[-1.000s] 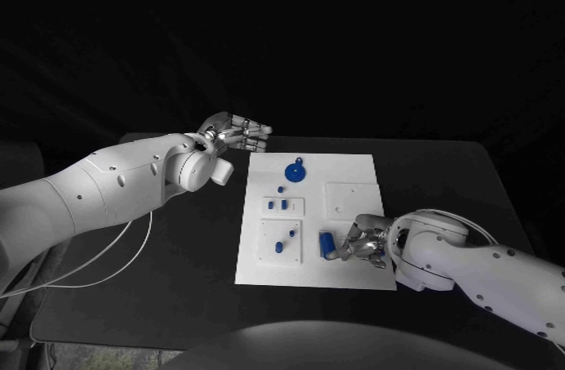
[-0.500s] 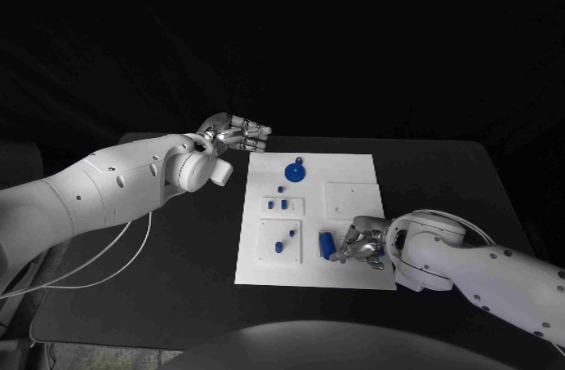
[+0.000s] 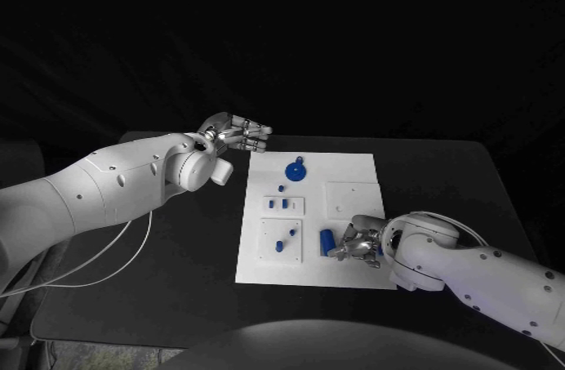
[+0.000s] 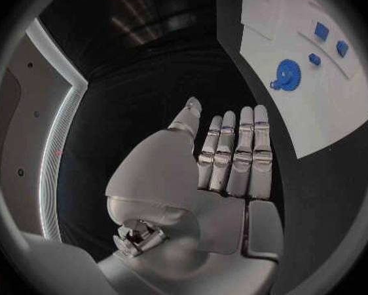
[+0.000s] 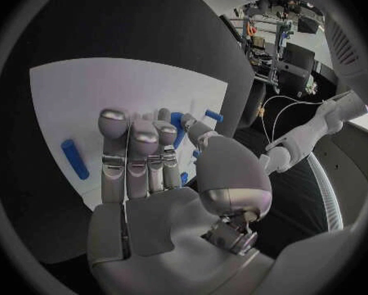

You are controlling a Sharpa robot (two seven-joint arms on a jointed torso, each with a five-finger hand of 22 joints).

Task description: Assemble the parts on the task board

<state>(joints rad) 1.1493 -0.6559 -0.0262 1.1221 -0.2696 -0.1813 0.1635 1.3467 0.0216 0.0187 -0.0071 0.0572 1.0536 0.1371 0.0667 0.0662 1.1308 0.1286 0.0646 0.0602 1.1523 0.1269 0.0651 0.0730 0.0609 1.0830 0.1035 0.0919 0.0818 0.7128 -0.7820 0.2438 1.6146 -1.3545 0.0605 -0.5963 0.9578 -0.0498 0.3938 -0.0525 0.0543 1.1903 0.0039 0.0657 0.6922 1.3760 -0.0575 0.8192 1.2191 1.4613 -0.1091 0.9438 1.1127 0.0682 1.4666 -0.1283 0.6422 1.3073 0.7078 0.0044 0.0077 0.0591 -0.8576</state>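
From the head camera, you see the right hand (image 3: 358, 247) has moved slightly left and lower over the task board (image 3: 316, 223) since a second ago, its fingers close beside the upright blue bar (image 3: 326, 241). You cannot tell here whether it grips the bar. The left hand (image 3: 239, 132) has not moved: it hovers off the board's far left corner, fingers straight and together, holding nothing. The blue gear (image 3: 295, 171) lies near the board's far edge, small blue pieces (image 3: 279, 203) sit on the board's left half, and bare black table (image 3: 447, 174) lies right of the board.

At the left wrist, the left hand (image 4: 233, 157) is flat and empty, with the gear (image 4: 287, 75) well beyond its fingertips.

At the right wrist, the right hand (image 5: 139, 157) hangs over the board with curled, closed fingers; the bar (image 5: 74, 158) is right at the thumb and fingertips.
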